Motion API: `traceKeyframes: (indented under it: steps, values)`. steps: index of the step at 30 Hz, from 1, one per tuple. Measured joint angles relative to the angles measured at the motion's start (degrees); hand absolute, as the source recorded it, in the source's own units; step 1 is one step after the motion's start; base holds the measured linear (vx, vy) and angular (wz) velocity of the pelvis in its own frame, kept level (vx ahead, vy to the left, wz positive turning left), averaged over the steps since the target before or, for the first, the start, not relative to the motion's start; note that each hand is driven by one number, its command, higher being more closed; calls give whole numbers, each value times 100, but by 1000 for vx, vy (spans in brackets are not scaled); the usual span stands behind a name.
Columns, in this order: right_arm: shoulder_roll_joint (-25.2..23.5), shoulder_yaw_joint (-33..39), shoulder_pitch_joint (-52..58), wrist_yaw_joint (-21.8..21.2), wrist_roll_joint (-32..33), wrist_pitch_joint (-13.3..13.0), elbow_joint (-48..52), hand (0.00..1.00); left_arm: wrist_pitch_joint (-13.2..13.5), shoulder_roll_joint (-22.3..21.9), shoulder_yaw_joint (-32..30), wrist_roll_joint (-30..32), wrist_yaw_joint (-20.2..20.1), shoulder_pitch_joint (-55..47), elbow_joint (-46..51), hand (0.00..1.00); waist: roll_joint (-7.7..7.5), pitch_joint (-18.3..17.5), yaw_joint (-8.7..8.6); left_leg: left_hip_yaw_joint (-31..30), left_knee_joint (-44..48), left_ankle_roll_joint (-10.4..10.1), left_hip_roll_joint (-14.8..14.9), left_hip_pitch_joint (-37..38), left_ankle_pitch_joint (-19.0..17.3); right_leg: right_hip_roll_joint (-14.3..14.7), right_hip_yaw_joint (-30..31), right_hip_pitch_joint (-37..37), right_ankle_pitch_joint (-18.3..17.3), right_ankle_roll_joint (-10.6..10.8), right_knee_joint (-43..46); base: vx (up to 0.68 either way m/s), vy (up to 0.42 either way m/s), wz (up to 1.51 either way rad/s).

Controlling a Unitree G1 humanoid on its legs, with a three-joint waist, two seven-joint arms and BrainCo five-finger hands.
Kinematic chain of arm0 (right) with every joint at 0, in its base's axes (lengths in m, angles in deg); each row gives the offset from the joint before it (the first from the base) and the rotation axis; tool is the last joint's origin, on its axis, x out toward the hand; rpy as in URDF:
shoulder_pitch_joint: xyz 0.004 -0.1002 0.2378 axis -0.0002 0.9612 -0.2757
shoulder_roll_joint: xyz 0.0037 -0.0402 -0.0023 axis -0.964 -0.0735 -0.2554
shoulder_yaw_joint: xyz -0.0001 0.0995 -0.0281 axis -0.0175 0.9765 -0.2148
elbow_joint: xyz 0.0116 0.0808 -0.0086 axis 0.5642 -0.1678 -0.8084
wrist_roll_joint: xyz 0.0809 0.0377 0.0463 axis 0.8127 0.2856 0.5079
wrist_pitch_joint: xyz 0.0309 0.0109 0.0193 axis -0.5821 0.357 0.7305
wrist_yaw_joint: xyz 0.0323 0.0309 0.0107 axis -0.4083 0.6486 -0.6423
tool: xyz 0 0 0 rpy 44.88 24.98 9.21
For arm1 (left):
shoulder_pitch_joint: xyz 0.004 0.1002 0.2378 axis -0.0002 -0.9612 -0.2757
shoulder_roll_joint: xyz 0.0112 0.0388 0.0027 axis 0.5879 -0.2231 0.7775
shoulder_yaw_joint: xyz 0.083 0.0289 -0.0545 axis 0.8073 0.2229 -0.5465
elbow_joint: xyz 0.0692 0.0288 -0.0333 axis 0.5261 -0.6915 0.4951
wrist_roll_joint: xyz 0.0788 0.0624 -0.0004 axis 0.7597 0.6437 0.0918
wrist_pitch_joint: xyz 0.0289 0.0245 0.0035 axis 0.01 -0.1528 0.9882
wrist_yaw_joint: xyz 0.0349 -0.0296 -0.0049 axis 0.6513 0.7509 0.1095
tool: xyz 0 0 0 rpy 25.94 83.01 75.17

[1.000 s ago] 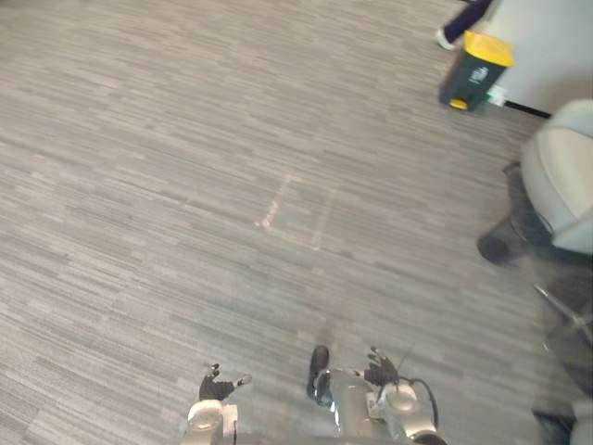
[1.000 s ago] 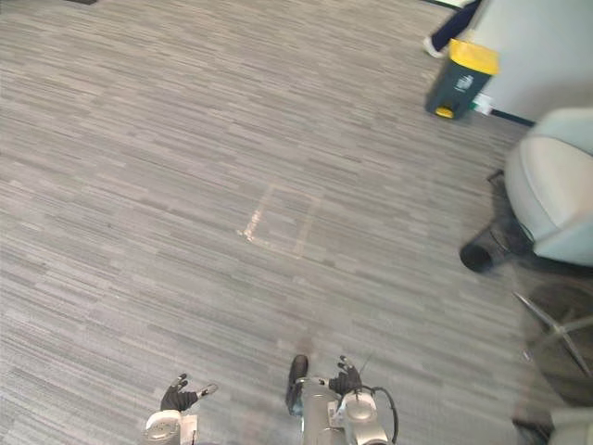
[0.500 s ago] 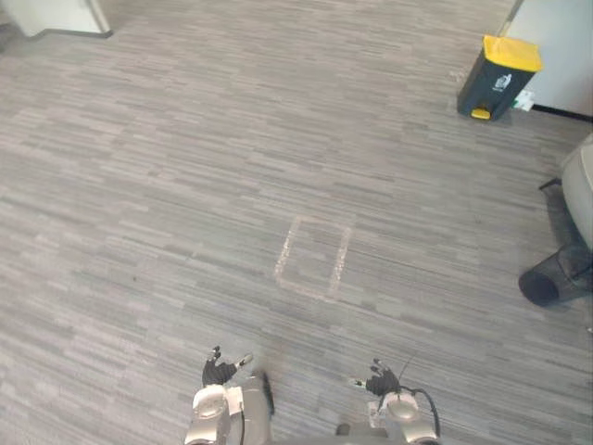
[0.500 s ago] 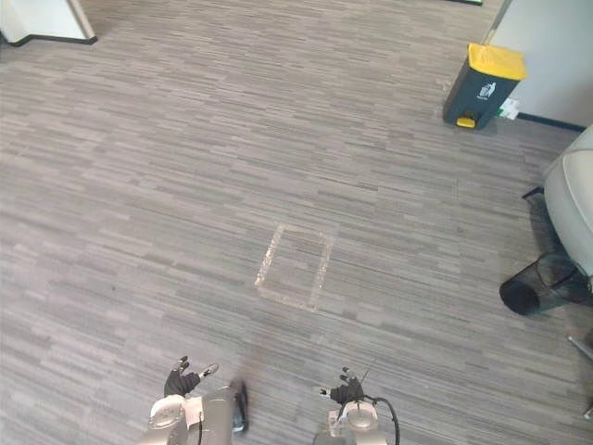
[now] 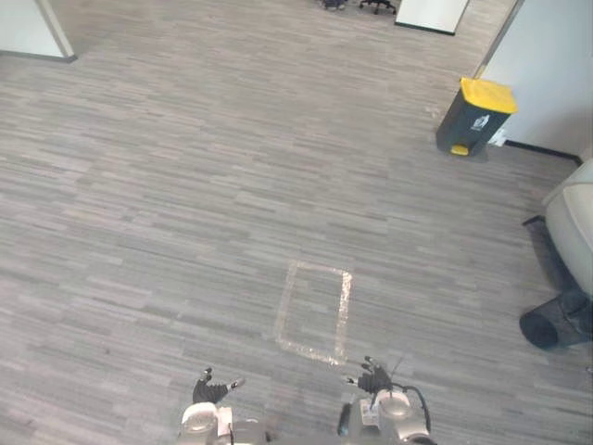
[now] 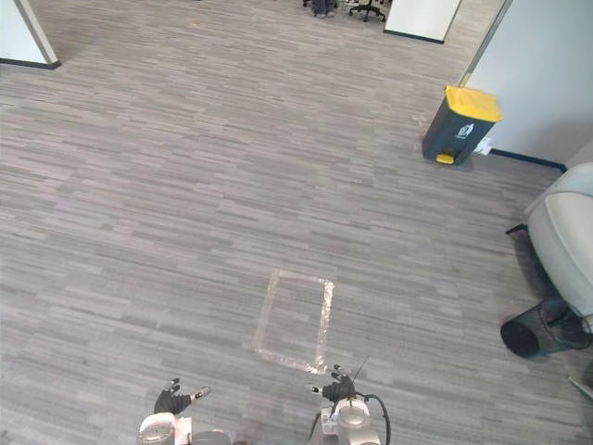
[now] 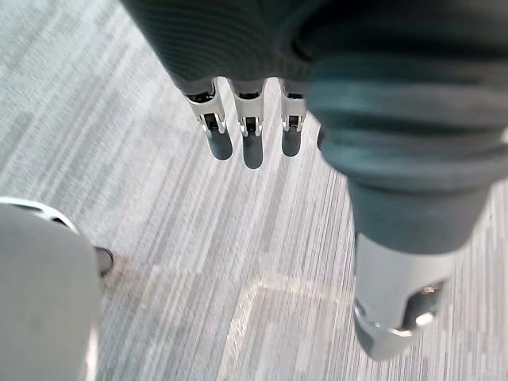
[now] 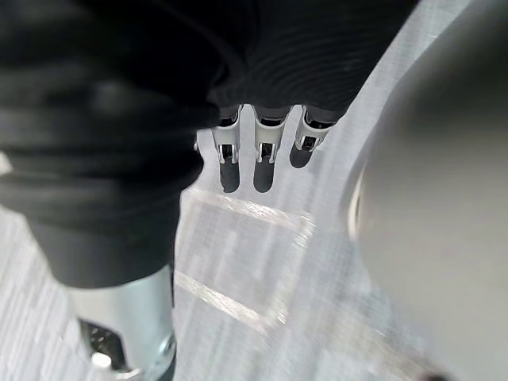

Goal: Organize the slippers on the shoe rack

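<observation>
Left robot hand (image 5: 207, 391), right robot hand (image 5: 375, 380), fingers (image 7: 252, 148) straight

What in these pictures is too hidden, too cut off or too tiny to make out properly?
- Pale seat, eye views: the right edge cuts it off, so its full shape is unclear.
- Black mesh basket, eye views: the seat covers part of it and the inside is too dark to read.
- Dark chairs, right eye view: cut by the top edge and too small to count.
- Yellow-lidded bin, eye views: its front label is too small.
</observation>
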Motion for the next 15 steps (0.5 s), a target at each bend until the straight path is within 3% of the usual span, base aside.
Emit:
traceKeyframes:
  steps: [1,2,3,4,6,7,8,9,11,13,15]
  values:
    - [30,1,-15,0,-3,12,-20,0,-3,16,60,52,-36,-10,3,0,-19,-9,3,49,-162,-28,-12,180,-12,157,-263,-65,469,-71,-1035,455,-87,6]
    - [49,2,18,1,-14,34,-36,0,5,72,153,98,-36,-24,9,0,-100,-30,3,91,-264,-160,-144,367,-82,275,-384,-54,1257,-189,-2038,452,-100,3]
    - [69,2,58,-1,-24,47,-30,0,4,102,170,101,-43,-29,-2,0,-157,-45,-3,61,-267,-290,-210,483,-158,290,-331,-48,1855,-557,-2192,565,-96,-21]
    - [250,4,-46,-19,-101,72,-39,0,-10,-43,162,121,-49,18,-146,0,130,-70,0,-4,-147,-448,4,634,-267,404,-243,-120,1705,-841,-1731,486,-101,-22]
    - [342,195,-22,-25,-192,87,-28,0,9,-205,163,218,-87,39,-168,0,332,-79,-69,-77,645,-463,151,389,-259,499,-236,-115,1200,-781,-1485,520,-136,-26]
    - [356,261,-9,-32,-198,99,-23,0,3,-258,133,227,-128,37,-179,0,409,-100,-87,-85,1207,-497,271,188,-240,592,-226,-48,1079,-762,-1495,456,-126,-30]
    - [360,333,10,-31,-198,117,4,0,3,-270,105,256,-163,66,-176,0,469,-96,-93,-105,1927,-710,428,-47,-108,713,-188,108,1000,-751,-1562,477,-109,-41]
    - [366,350,107,-30,-197,160,111,0,-4,-328,-35,267,-168,91,-152,0,532,-86,-94,-188,3049,-1069,689,-401,432,919,-92,407,916,-778,-1723,383,-58,-44]
    - [336,343,275,-19,-189,153,253,0,1,-329,-193,307,-174,46,-72,0,540,-97,-72,-229,4403,-1254,996,-907,493,1118,142,819,805,-837,-1955,448,-2,-62]
    - [304,347,341,-7,-172,171,309,0,7,-325,-266,314,-176,61,44,0,461,-69,-79,-95,5001,-1077,1131,-1401,235,1212,386,1236,687,-819,-2194,487,52,-63]
    - [259,351,369,3,-137,181,220,0,15,-313,-304,314,-171,56,132,0,356,-75,-28,92,4745,-809,1181,-1859,-153,1264,872,1707,752,-705,-2530,321,88,-94]
